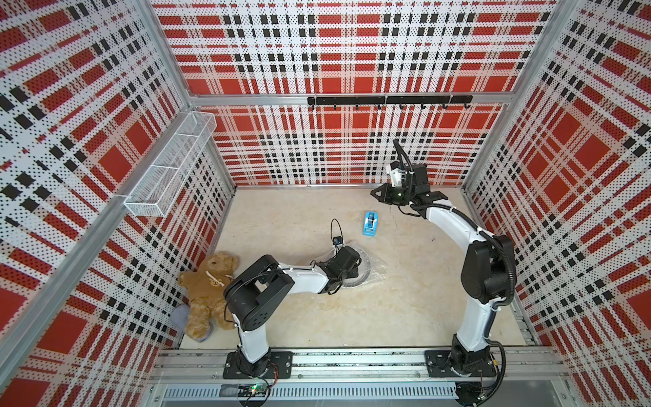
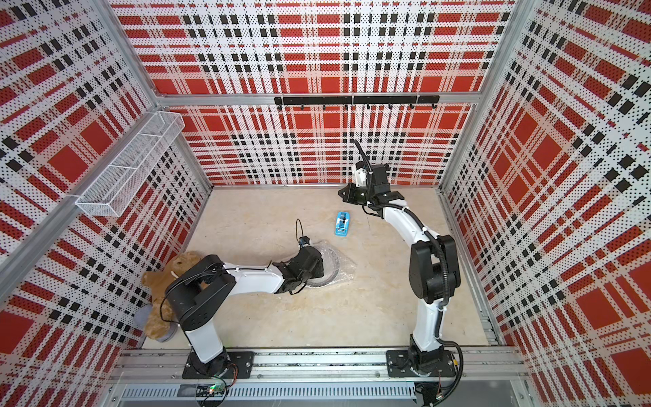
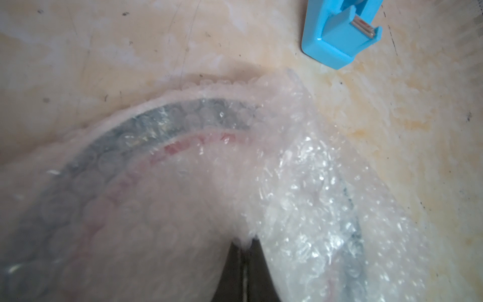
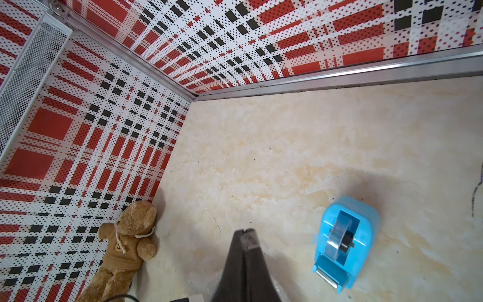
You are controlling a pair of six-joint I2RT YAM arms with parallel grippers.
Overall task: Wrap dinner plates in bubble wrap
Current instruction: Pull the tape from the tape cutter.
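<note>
bubble wrap (image 3: 300, 183) is seen folded over the dinner plate (image 3: 156, 117), which lies near the middle of the table (image 1: 405, 310); its dark rim and red band are blurred through the film. the left arm (image 1: 303, 278) is stretched low over it, jaws pressed together and apparently pinching a gathered fold, likely so that the sheet is drawn across the plate. the right arm (image 1: 454, 225) is raised toward the far side, jaws closed on nothing, probably parked clear. a blue tape dispenser (image 1: 370, 222) is placed just beyond the plate, presumably for sealing.
</note>
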